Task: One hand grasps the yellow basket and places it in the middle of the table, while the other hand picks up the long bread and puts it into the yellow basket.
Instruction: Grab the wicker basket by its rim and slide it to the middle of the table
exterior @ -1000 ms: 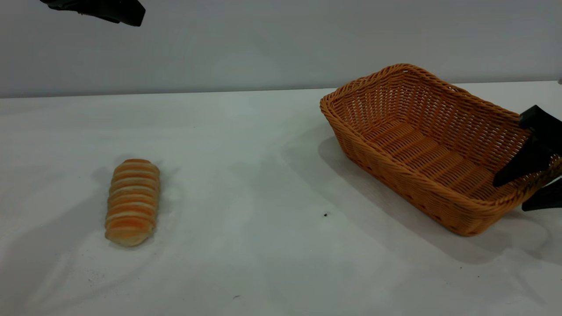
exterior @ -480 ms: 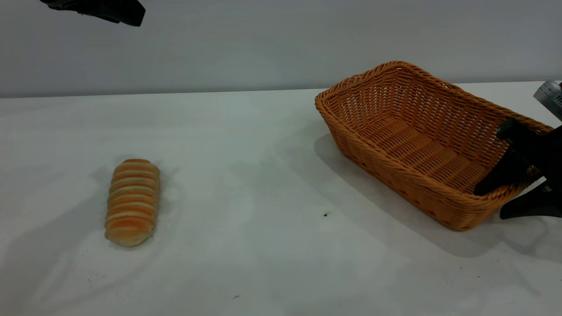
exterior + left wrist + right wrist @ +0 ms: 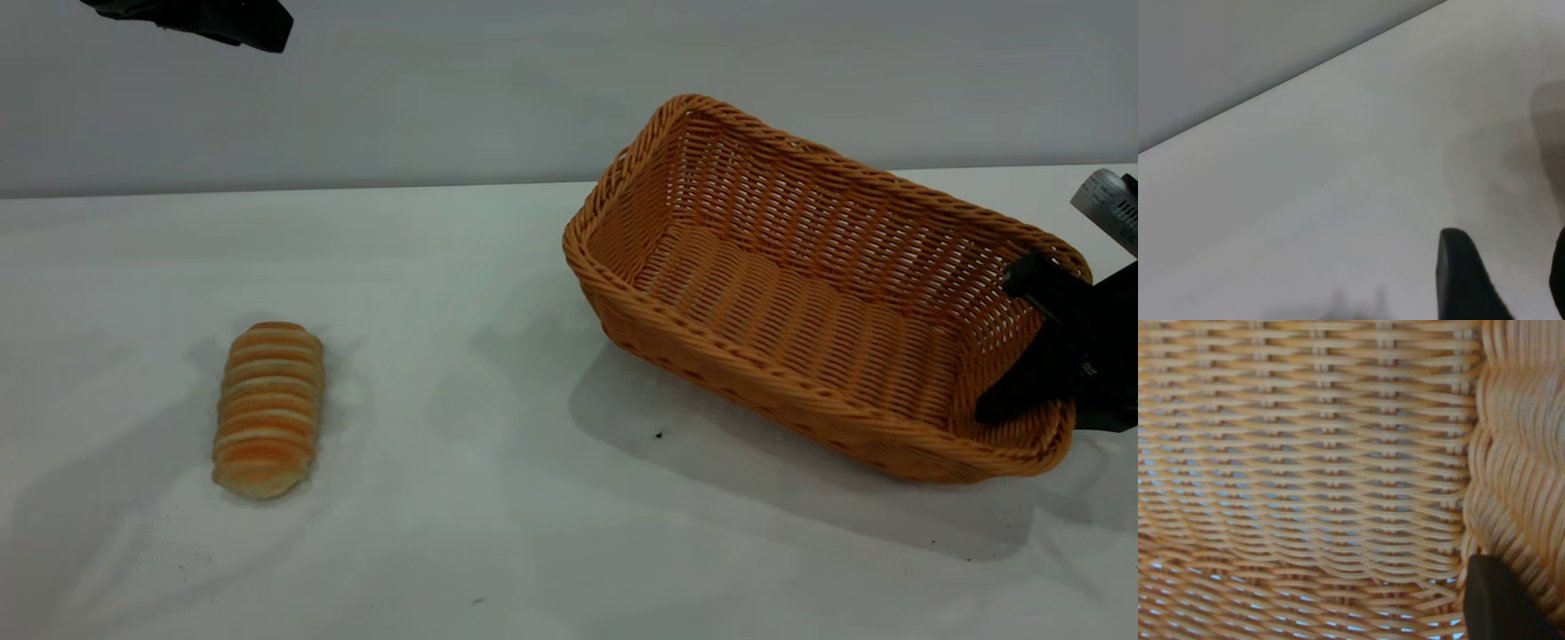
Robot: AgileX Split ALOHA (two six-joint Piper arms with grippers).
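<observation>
White table [image 3: 498,551] is being crossed as the basket [image 3: 800,293], pinched at its right end wall by the right gripper [image 3: 1036,400], is being tilted, long axis pointing toward the bread [image 3: 268,407] far left, nearer the left gripper [image 3: 222,22], whose opening cannot be told.

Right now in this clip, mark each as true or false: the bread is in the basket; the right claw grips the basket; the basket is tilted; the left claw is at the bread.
1. The long bread lies in the yellow basket. False: it lies on the table, well apart from it.
2. The right claw is shut on the basket's end wall. True.
3. The basket is tilted, its far end raised. True.
4. The left claw touches the bread. False: it hangs high above.
</observation>
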